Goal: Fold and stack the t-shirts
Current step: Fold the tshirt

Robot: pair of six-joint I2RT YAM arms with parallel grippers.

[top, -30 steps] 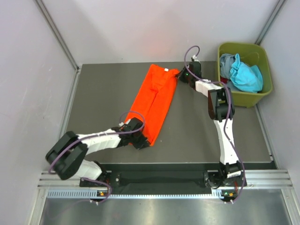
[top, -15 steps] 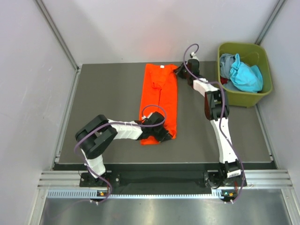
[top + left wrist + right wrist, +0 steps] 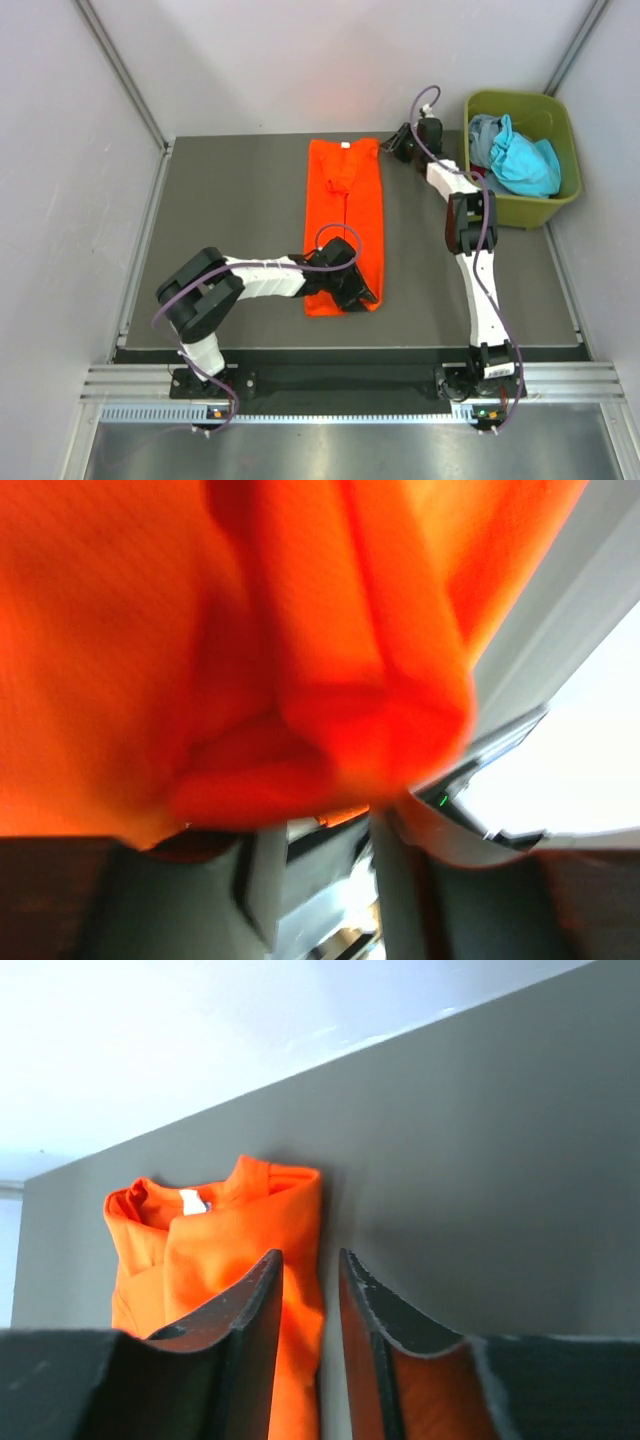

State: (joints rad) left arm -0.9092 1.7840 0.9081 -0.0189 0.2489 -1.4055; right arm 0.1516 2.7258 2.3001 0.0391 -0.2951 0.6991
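The orange t-shirt lies on the dark table as a long narrow strip folded lengthwise, its white neck label at the far end. My left gripper is at the near hem, letting go of bunched orange cloth, which fills the blurred left wrist view above its fingertips. My right gripper hovers just right of the collar corner. Its fingers stand slightly apart and hold nothing. The shirt lies behind its left finger. A teal-blue shirt and a grey shirt lie crumpled in the bin.
The olive-green bin stands at the table's far right, close to my right arm. White walls close in the back and both sides. The table's back edge runs just behind the collar.
The left gripper swung the shirt's near hem to the right, so the strip went from slanted to straight. The right gripper moved slightly toward the back, beside the collar corner.
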